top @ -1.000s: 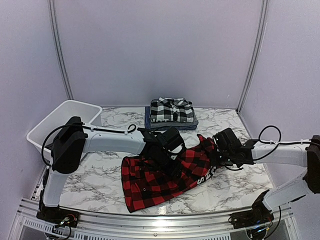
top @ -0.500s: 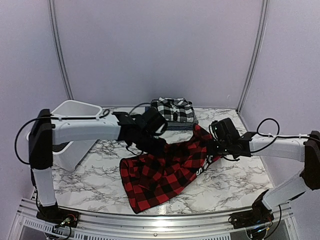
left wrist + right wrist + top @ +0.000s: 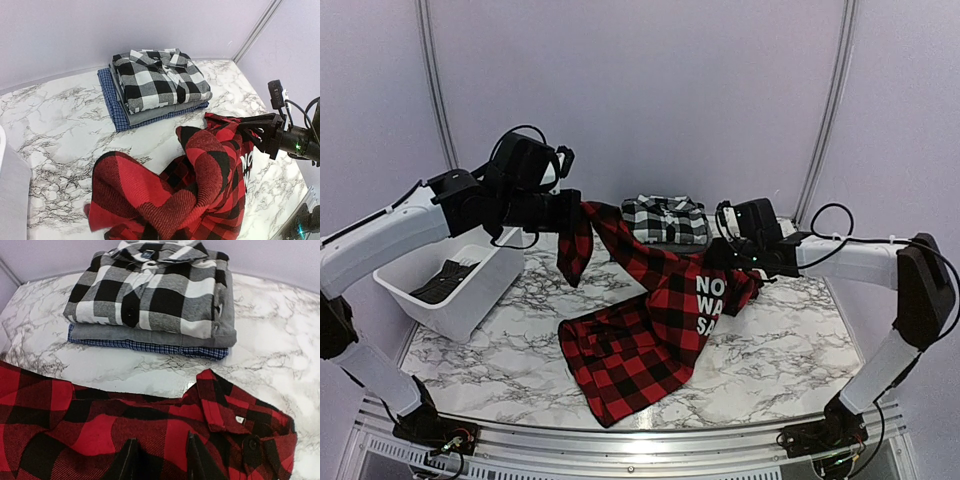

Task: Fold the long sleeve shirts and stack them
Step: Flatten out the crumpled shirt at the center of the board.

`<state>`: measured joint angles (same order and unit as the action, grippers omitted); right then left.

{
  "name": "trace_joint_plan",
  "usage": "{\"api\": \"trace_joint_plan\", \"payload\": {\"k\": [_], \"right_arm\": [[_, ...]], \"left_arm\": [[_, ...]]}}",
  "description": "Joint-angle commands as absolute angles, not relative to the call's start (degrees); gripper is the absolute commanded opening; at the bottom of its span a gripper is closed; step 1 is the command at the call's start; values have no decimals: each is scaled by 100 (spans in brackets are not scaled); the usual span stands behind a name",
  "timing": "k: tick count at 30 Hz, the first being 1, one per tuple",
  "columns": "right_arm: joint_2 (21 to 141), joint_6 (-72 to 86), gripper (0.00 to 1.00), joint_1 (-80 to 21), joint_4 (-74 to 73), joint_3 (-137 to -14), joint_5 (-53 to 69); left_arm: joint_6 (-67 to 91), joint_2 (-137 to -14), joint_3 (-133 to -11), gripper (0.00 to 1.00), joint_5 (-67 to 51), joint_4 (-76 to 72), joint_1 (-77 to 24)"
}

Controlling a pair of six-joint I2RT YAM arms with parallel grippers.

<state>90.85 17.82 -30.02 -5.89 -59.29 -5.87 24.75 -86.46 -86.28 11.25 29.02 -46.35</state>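
Left arm: my left claw [image 3: 570,210] clamped on red-and-black shirt [image 3: 650,320], one end held high, rest trailing on worktop [image 3: 790,340] | right arm: my right claw [image 3: 162,457] narrowly parted at its collar, grip unclear | folded stack [image 3: 663,222] behind

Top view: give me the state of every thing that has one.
Red shirt: unfolded, one end lifted, rest on the table.
Stack: three shirts folded, plaid on top.
Tub: upright, dark cloth inside.
Left tool: shut on red shirt, raised.
Right tool: partly open at the shirt's collar end.
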Motion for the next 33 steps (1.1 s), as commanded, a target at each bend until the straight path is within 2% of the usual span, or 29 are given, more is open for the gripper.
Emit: {"api": "trace_joint_plan", "payload": {"k": [1, 6, 13, 17, 23, 33], "right_arm": [[9054, 1601, 36, -3160, -534, -6288, -271], [8551, 1661, 62, -3470, -715, -6371, -441], [7614, 1583, 85, -3676, -516, -5905, -197], [7252, 1916, 89, -3834, -218, -5668, 228], [6920, 2154, 90, -4042, 457, -5509, 801], [6270, 2008, 90, -4515, 826, -4769, 793]], "left_arm": [[2353, -8529, -8748, 0, 600, 2966, -4517], [2067, -8733, -8848, 0, -1077, 2693, -4534], [2044, -8779, -8705, 0, -2172, 2146, -4583], [1942, -8969, -8754, 0, -2992, 1905, -4728], [1784, -9455, -8964, 0, -3156, 1824, -5079], [1987, -10170, -9490, 0, -3728, 1433, -5249]]}}
